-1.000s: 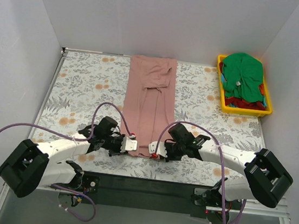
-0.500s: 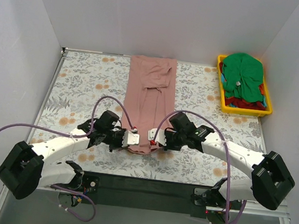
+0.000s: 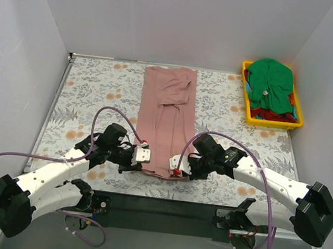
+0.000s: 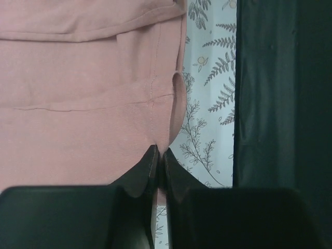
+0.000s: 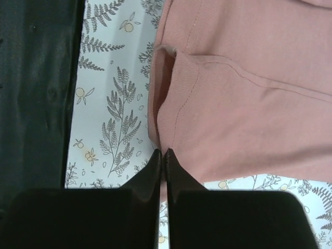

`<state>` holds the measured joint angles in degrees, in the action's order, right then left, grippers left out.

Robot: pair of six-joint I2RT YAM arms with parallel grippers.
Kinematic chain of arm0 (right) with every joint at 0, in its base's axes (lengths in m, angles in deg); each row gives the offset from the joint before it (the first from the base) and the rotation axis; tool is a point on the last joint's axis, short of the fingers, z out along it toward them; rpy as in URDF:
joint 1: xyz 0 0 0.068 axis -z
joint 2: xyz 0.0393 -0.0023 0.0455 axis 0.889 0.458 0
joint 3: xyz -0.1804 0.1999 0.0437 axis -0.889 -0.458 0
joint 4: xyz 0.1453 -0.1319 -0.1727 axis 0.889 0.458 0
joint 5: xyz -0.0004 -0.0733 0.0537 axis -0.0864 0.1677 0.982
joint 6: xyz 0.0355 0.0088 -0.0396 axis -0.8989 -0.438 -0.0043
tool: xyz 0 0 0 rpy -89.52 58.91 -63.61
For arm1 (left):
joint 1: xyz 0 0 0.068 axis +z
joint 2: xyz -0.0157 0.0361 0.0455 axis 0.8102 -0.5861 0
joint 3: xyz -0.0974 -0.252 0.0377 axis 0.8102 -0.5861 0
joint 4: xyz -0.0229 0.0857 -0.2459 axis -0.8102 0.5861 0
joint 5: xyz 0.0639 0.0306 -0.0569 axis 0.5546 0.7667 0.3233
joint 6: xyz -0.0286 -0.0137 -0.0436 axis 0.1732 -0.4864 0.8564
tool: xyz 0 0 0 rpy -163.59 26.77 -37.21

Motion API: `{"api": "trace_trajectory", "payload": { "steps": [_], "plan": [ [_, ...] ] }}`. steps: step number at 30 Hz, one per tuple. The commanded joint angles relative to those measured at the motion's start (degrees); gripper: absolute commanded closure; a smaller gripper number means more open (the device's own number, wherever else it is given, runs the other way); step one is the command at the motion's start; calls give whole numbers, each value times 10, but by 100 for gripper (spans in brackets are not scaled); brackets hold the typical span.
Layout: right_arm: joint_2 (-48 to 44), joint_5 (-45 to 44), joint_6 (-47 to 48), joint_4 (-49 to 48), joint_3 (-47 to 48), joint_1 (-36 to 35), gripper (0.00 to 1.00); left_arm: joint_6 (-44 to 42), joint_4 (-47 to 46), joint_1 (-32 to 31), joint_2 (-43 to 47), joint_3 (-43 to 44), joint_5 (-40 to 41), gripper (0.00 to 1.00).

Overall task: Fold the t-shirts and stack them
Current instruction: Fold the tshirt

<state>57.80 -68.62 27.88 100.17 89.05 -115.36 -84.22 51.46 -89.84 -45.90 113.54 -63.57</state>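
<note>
The dusty pink t-shirt [image 3: 164, 115] lies as a long narrow strip down the middle of the table, sleeves folded in. My left gripper [image 3: 144, 156] is shut on its near left hem corner, seen in the left wrist view [image 4: 161, 150] with the pink t-shirt [image 4: 78, 93] pinched between the fingers. My right gripper [image 3: 175, 164] is shut on the near right hem corner, seen in the right wrist view [image 5: 162, 152] with the pink t-shirt [image 5: 244, 104]. A bright green t-shirt [image 3: 271, 80] lies on red cloth [image 3: 269, 115] in the bin.
A yellow plastic bin [image 3: 246, 107] stands at the back right. The floral table cover [image 3: 91, 91] lies on both sides of the shirt. The black front edge of the table [image 3: 162, 208] is just in front of both grippers. White walls enclose three sides.
Both grippers have lifted the hem off the table. The pink shirt's near end is held stretched again.
</note>
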Motion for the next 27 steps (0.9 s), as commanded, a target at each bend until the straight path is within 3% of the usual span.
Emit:
{"api": "trace_trajectory", "payload": {
  "steps": [1,6,10,16,27],
  "plan": [
    [4,18,24,13,46,32,99,49,-9,23,-16,49,-25,100],
    [79,31,86,13,131,116,99,-7,-31,126,-141,130,-88,100],
    [152,43,137,12,202,162,99,-39,-57,183,-233,202,-88,100],
    [310,57,178,5,350,227,99,-65,-106,219,-369,301,-78,100],
    [474,59,203,-4,528,270,99,-69,-180,248,-553,456,-59,100]
  ]
}}
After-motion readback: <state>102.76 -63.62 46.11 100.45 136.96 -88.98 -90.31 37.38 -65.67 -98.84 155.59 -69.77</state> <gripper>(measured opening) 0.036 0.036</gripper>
